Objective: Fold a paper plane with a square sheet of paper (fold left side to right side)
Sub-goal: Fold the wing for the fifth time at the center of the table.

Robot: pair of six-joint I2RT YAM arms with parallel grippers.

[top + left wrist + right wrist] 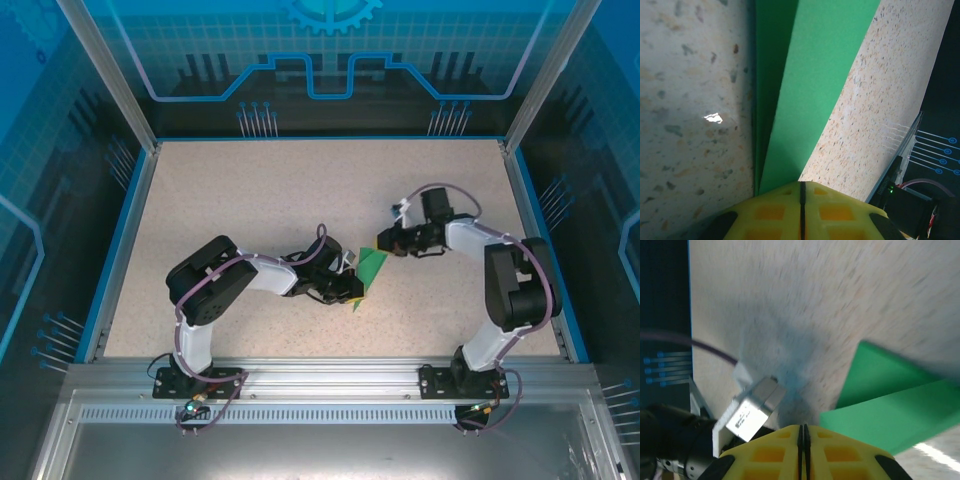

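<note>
The square sheet of paper (372,270) is bright green and creased into a narrow pointed shape at the table's middle. My left gripper (347,288) is at its left edge, my right gripper (386,241) at its far end. In the left wrist view the left gripper (801,186) has its yellow fingers pressed together, and the paper (810,90) runs out from under their tips as a long folded strip. In the right wrist view the right gripper (803,428) is shut with nothing between the fingers. The paper (890,410) lies just to its right, one flap over a lower layer.
The speckled table (260,200) is bounded by a blue rim (128,230) and transparent blue walls. The left wrist's silver camera block (752,410) sits close to the left of the right fingertips. The arm bases (195,380) stand on the near metal rail.
</note>
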